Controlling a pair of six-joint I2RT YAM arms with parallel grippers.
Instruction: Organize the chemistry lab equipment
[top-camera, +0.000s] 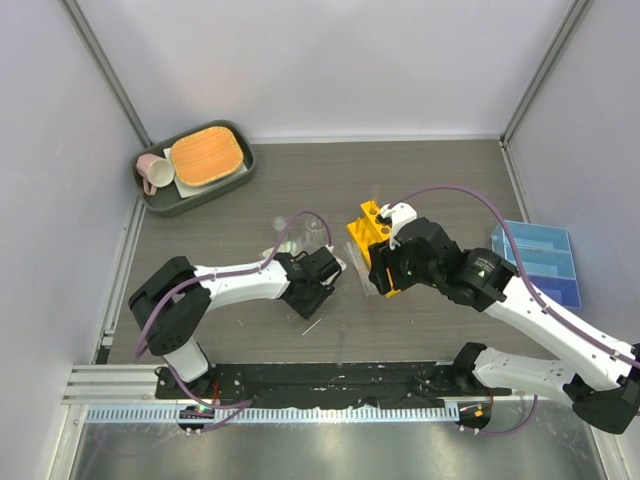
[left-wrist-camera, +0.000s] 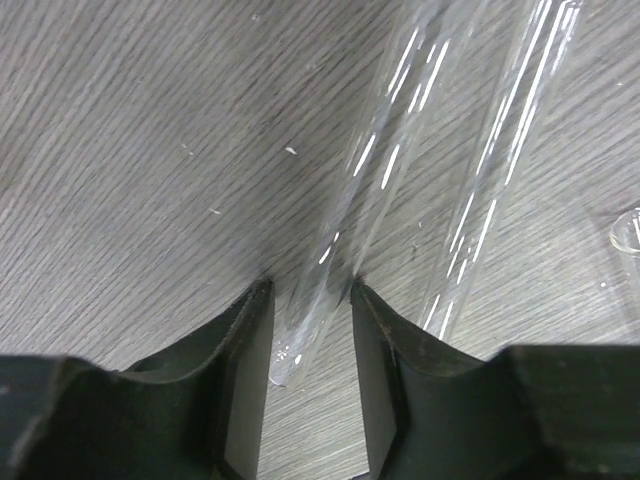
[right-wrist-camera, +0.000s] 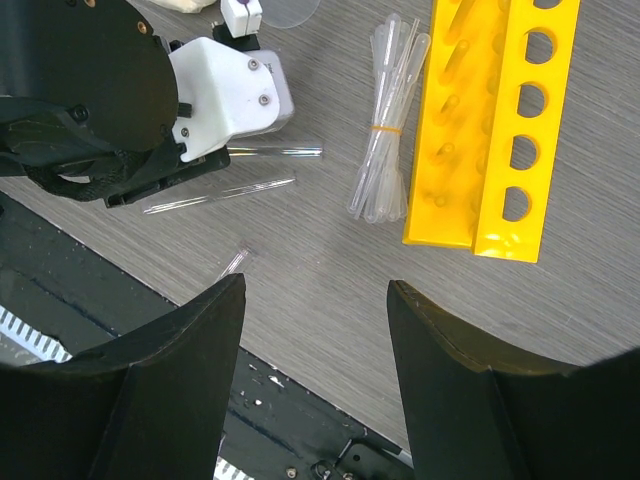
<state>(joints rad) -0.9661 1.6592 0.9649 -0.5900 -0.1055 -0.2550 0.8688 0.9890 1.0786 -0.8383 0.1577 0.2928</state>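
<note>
My left gripper (left-wrist-camera: 310, 290) is low on the table, its jaws open on either side of the end of a thin clear tube (left-wrist-camera: 340, 220) that lies flat. A second clear tube (left-wrist-camera: 500, 150) lies just to its right. In the top view the left gripper (top-camera: 325, 275) is left of the yellow-orange rack (top-camera: 372, 240). My right gripper (right-wrist-camera: 315, 288) is open and empty, above the table near the rack (right-wrist-camera: 500, 130) and the clear pipette bundle (right-wrist-camera: 385, 130). Two tubes (right-wrist-camera: 225, 192) lie beside the left gripper there. The blue tray (top-camera: 540, 262) stands at the right.
A grey tray (top-camera: 240, 165) with an orange pad and a pink mug (top-camera: 152, 172) sits at the back left. A short clear tube (top-camera: 312, 326) lies near the front edge. A clear round rim (left-wrist-camera: 628, 230) shows at the right of the left wrist view.
</note>
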